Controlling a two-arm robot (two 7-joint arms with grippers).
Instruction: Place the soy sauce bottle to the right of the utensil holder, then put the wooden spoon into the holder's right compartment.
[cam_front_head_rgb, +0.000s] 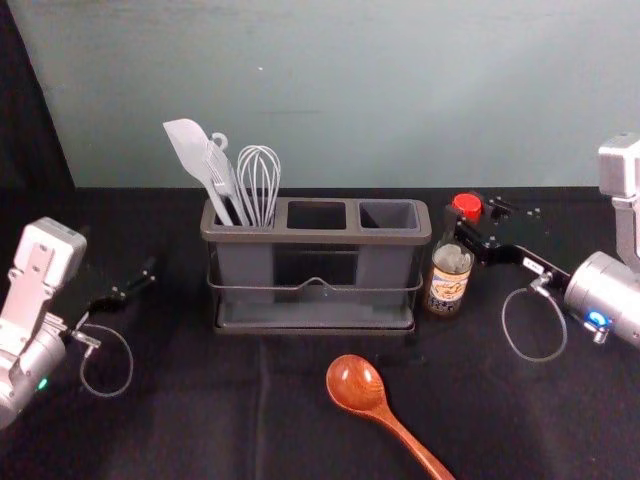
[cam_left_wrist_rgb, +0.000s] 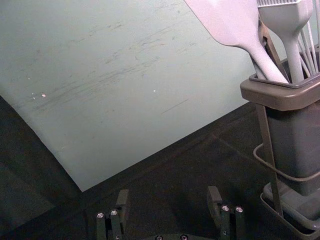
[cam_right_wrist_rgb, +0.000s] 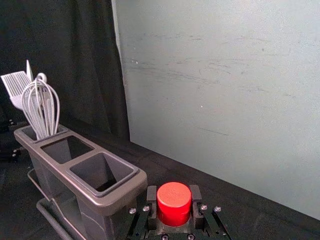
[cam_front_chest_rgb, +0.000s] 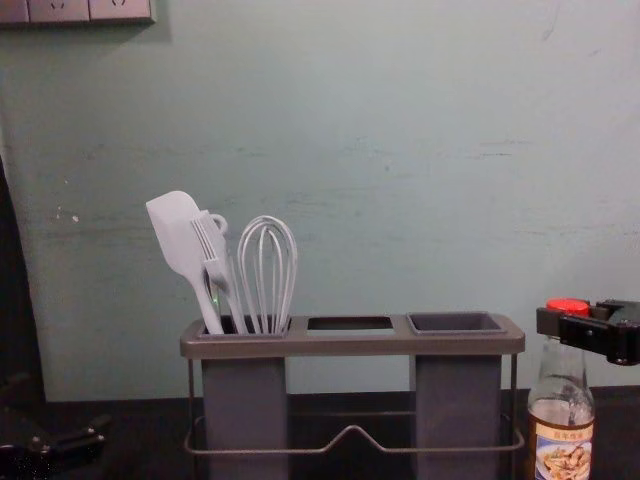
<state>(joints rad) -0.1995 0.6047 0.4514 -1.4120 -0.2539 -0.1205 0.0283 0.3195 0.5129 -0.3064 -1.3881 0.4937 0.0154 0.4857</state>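
The soy sauce bottle (cam_front_head_rgb: 447, 284) is seen upright at three o'clock of the utensil holder (cam_front_head_rgb: 390, 238), just beside it. Its red cap (cam_right_wrist_rgb: 174, 204) is gripped on both sides by the right gripper (cam_front_head_rgb: 468, 212). The wooden spoon (cam_front_head_rgb: 356, 382) is laid between five and six o'clock of the holder, with its handle pointed between four and five. The spatula (cam_front_head_rgb: 190, 145) and the whisk (cam_front_head_rgb: 259, 180) are kept in the left compartment. At nine o'clock, the left gripper (cam_front_head_rgb: 135, 282) is parked with fingers wide apart.

Utensils (cam_front_head_rgb: 188, 145) block left compartment (cam_front_head_rgb: 245, 266); right compartment (cam_front_head_rgb: 388, 215) is open.
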